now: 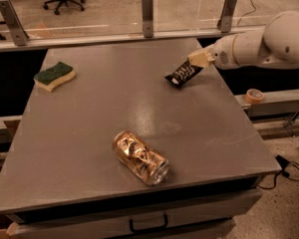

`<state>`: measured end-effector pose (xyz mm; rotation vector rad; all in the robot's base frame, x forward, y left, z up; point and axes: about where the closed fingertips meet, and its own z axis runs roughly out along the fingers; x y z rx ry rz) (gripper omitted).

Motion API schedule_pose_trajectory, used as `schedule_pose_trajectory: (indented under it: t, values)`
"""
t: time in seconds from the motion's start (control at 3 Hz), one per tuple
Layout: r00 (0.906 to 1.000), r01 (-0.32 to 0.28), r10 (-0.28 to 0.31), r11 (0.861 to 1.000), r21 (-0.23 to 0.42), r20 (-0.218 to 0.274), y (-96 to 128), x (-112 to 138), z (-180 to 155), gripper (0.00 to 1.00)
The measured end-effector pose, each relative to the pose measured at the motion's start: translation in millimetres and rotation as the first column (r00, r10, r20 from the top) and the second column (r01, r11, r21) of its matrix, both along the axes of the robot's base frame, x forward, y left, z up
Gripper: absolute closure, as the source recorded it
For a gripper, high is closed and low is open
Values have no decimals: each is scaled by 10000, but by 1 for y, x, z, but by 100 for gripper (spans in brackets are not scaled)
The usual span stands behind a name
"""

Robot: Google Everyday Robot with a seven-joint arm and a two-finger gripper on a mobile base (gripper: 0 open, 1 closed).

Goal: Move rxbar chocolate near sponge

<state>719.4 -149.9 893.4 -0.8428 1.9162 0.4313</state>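
Grey and smooth, the square tabletop (89, 148) fills most of the view, with 1 dark drawer handle (148, 225) below its front edge. Close to that edge, a little right of centre, 1 crushed gold metal can (140, 157) lies on its side, well apart from everything else. Beyond the can the middle of the table is bare, a wide open stretch from the left edge to the right edge.

Further back on the right, the pale 2-finger gripper (195, 65) on the white arm (269, 44) reaches in over the right edge. Its fingers are closed on the upper end of the rxbar chocolate (182, 73), 1 small flat black wrapper bar with white print. The bar hangs tilted, lower end toward the table; whether that end touches the surface I cannot tell.

At about the same depth, near the left edge, sits the sponge (54, 75), 1 wavy-edged piece with a dark green top over pale yellow foam. It is well apart from the bar, with open table between them.

Off the table on the right, 1 roll of tan tape (254, 95) rests on a ledge. Along the far edge stand 3 grey posts (147, 14) of a glass barrier.
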Motion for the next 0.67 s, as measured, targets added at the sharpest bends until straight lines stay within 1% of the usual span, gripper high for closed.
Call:
schedule_pose_trajectory:
  t: [0.33, 0.67]
  values:
    - [9877, 16, 62, 9988, -496, 1565, -14, -10, 65, 100]
    - [9713, 189, 40, 9954, -939, 2377, -29, -17, 106, 100]
